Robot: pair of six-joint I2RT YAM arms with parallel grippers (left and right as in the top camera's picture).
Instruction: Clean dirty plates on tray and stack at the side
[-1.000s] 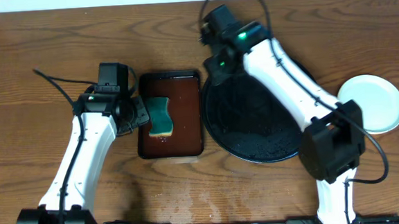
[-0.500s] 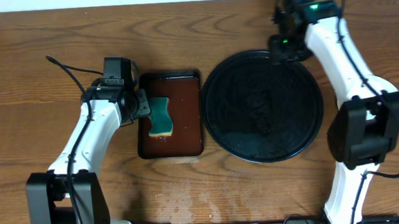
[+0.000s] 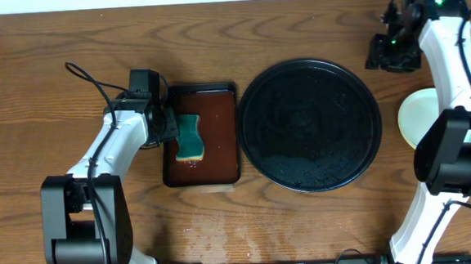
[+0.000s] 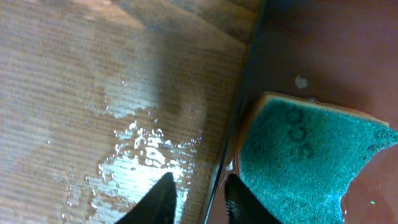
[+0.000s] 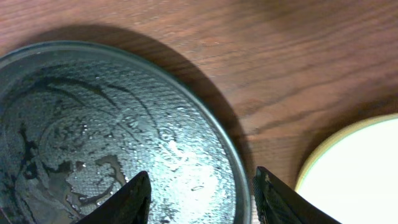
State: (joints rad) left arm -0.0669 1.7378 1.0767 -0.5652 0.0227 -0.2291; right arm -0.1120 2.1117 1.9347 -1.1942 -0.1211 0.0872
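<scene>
Overhead view: the round black tray (image 3: 311,156) lies mid-table, its floor wet. A pale plate (image 3: 411,121) rests on the wood table (image 3: 51,61) at the tray's 3 o'clock. It sits just beside the rim without touching it and is partly hidden by my right arm; whether others lie under it I cannot tell. My right gripper (image 5: 202,199) hangs over the tray's 2 o'clock edge, fingers wide apart, holding nothing. My left gripper (image 4: 199,202) is at 9 o'clock of the brown tray (image 4: 348,50), fingertips a narrow gap apart above its rim, clamped on nothing. The green sponge (image 4: 298,155) lies inside, just beside them.
</scene>
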